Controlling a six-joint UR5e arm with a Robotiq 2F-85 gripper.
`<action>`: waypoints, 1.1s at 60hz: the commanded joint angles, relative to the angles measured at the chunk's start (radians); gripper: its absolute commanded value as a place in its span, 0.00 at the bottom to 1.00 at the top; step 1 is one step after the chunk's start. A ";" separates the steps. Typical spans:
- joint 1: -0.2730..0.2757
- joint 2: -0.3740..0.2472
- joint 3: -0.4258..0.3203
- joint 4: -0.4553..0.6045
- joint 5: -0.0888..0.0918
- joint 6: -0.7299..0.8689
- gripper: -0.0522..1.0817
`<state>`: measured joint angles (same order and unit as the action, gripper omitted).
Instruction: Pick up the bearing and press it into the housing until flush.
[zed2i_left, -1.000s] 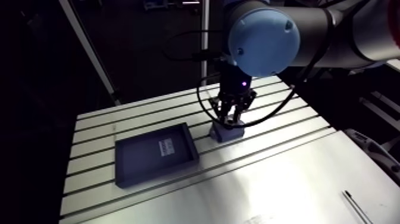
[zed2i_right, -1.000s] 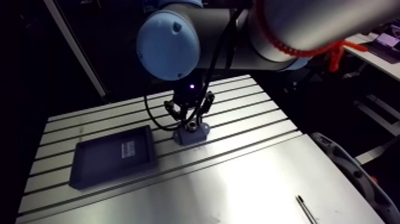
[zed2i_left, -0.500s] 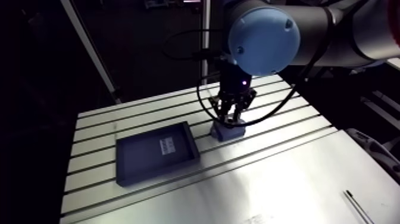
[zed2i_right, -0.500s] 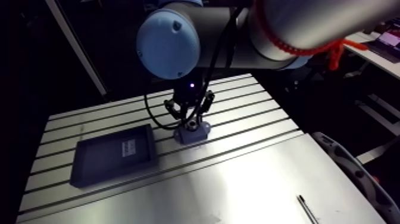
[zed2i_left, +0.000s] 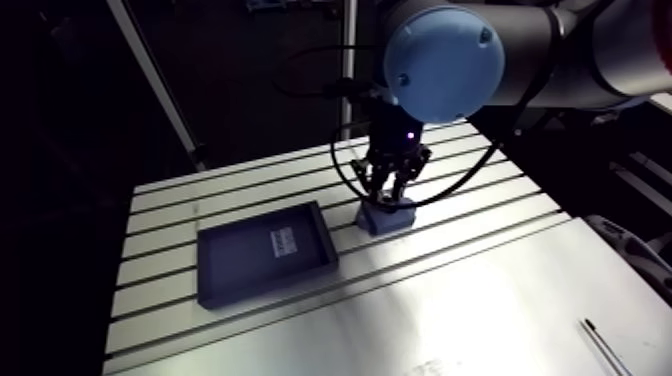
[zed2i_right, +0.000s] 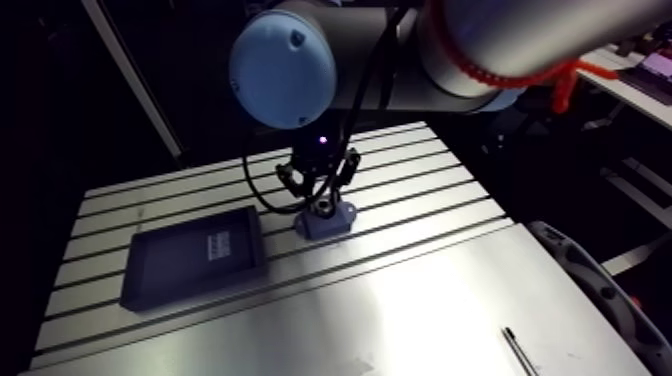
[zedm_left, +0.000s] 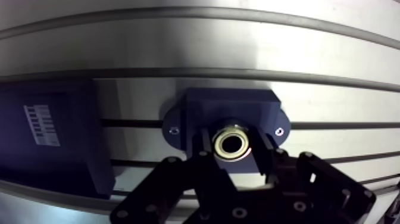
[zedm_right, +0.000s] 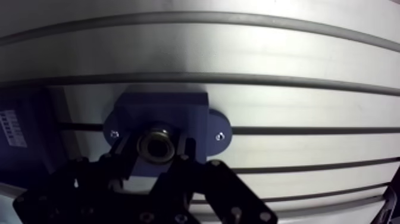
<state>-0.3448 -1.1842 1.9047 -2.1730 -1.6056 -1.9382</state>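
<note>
The dark blue housing (zedm_left: 229, 104) is a block with two screwed ears, standing on the slotted table (zed2i_left: 480, 290) just right of a tray. The bearing (zedm_left: 233, 145), a shiny metal ring, sits at the housing's bore, seen end-on. My gripper (zedm_left: 233, 150) stands straight over it, with a dark finger (zedm_left: 203, 156) pressed against each side of the ring. How deep the bearing sits in the bore is hidden by the fingers. In the arm view the gripper (zed2i_left: 390, 195) comes down onto the housing (zed2i_left: 386, 217).
A dark blue shallow tray (zed2i_left: 262, 252) with a white label lies left of the housing, close to it. A thin dark pen-like tool (zed2i_left: 600, 345) rests on the smooth plate at the near right. Table slots run left to right.
The whole arm view has shifted slightly, so the camera moved. The gripper stays on the housing with the bearing between its fingers.
</note>
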 joint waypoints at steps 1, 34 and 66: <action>0.000 -0.003 0.000 0.000 -0.001 -0.002 0.59; 0.001 -0.004 0.009 0.000 -0.004 -0.002 0.59; 0.000 0.007 0.003 0.000 -0.009 -0.003 0.59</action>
<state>-0.3438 -1.1836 1.9106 -2.1730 -1.6140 -1.9401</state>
